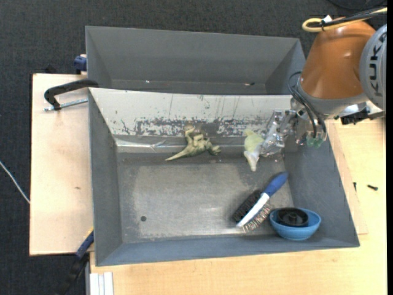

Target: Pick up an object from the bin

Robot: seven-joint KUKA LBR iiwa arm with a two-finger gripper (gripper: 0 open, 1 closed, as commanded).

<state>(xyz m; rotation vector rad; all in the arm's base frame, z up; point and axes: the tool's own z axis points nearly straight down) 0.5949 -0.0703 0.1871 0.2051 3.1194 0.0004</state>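
Just beside the tool point(274, 137), pale green lump point(252, 146), narrow tip frontward

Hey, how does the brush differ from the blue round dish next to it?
The brush is long and narrow, lying diagonally; the dish is round and low. The brush has a blue-and-white handle and dark bristles; the dish is blue with a dark centre. Both lie close together in the bin.

A brush point(256, 204) with a blue-and-white handle and dark bristles lies aslant, its handle pointing up and to the right. Just right of its bristle end sits a round blue cup point(295, 220) with a dark inside. Well up and left of the brush lies a pale olive toy dinosaur point(195, 145), its tail stretched leftward, and far to the brush's left shows the light wooden desk point(55, 165).
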